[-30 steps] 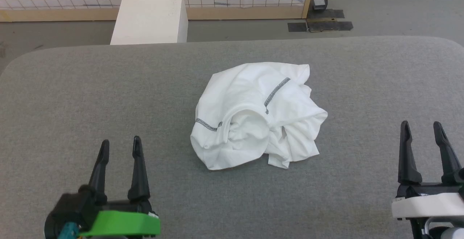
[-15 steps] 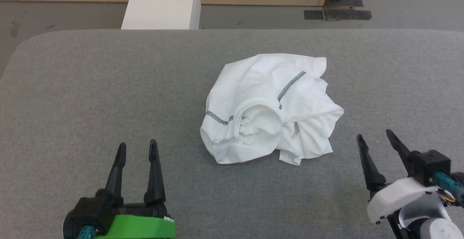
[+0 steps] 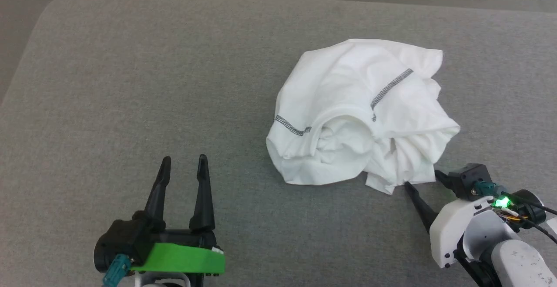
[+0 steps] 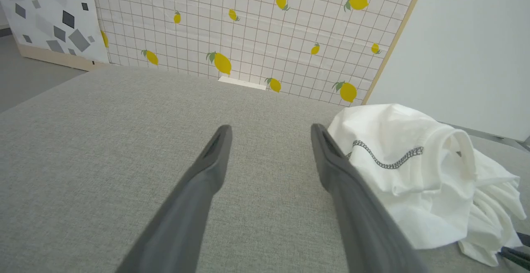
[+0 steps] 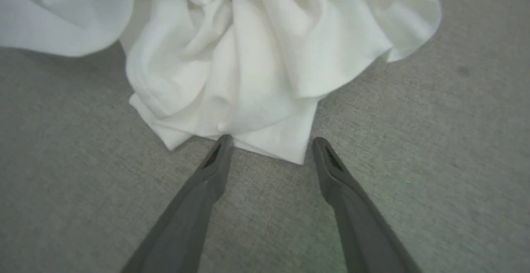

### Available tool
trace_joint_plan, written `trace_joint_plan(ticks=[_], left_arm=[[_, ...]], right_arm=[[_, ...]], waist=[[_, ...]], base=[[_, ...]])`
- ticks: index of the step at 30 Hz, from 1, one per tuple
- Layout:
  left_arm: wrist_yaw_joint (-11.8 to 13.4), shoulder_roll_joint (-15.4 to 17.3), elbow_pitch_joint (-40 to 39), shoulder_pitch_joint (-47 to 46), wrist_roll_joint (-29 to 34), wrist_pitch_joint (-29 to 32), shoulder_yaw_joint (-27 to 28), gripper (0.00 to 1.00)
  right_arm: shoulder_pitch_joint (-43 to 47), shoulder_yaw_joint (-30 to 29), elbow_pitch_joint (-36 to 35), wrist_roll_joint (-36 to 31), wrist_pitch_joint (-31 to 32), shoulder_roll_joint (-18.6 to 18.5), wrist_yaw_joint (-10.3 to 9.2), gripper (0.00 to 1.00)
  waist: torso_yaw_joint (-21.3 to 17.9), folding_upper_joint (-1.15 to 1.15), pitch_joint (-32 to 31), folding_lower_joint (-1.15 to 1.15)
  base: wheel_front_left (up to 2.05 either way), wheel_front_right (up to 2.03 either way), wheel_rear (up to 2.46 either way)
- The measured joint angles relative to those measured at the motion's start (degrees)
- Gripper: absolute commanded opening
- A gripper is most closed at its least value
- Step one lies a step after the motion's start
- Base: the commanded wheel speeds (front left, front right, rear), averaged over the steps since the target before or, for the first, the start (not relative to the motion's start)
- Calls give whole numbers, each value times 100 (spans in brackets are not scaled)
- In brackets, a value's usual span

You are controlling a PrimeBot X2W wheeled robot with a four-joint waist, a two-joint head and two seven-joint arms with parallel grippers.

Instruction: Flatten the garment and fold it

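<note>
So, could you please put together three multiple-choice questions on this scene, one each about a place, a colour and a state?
1. Where is the right claw?
A. At the near edge of the crumpled white thin-fabric shirt
B. On top of the shirt's dark seam
C. Far from the shirt

2. What colour is the plastic cover behind the left claw?
A. Red
B. Green
C. Yellow

3. What state is the right claw in?
A. Open, holding nothing
B. Shut on the shirt
C. Shut and empty

Answers:
1 A: the right wrist view shows both fingertips at the shirt's edge.
2 B: the head view shows the cover bright green.
3 A: its fingers stand apart and grip no cloth.
</note>
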Motion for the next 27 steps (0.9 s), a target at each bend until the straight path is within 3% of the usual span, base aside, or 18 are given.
trace_joint_plan(ticks=[1,2,9,15,23,27], left_arm=[[14,-1,11,-2,-2,0,-32,100],[27,-2,23,-3,-21,0,-53,100],[132,-4,53,-22,-49,0,-40,100],[145,-7,87,24,-40,0,90,100],[65,-9,145,127,21,0,168,100],[14,-10,187,155,63,0,165,100]], right_arm=[[-16,32,47,29,9,-2,0,7],[-55,87,93,33,10,-32,0,0],[-201,-71,156,37,-110,-83,0,0],[-288,-661,-316,19,-151,-302,0,0],[91,-2639,-1025,-214,178,-635,0,0],[828,-3671,-899,-361,263,-491,1,0]], waist=[[38,0,22,0],[84,0,47,0],[197,0,89,0],[29,0,-79,0],[-378,0,-384,0],[-515,0,-435,0]], base=[[0,0,0],[0,0,0],[0,0,0],[0,0,0],[0,0,0],[0,0,0]])
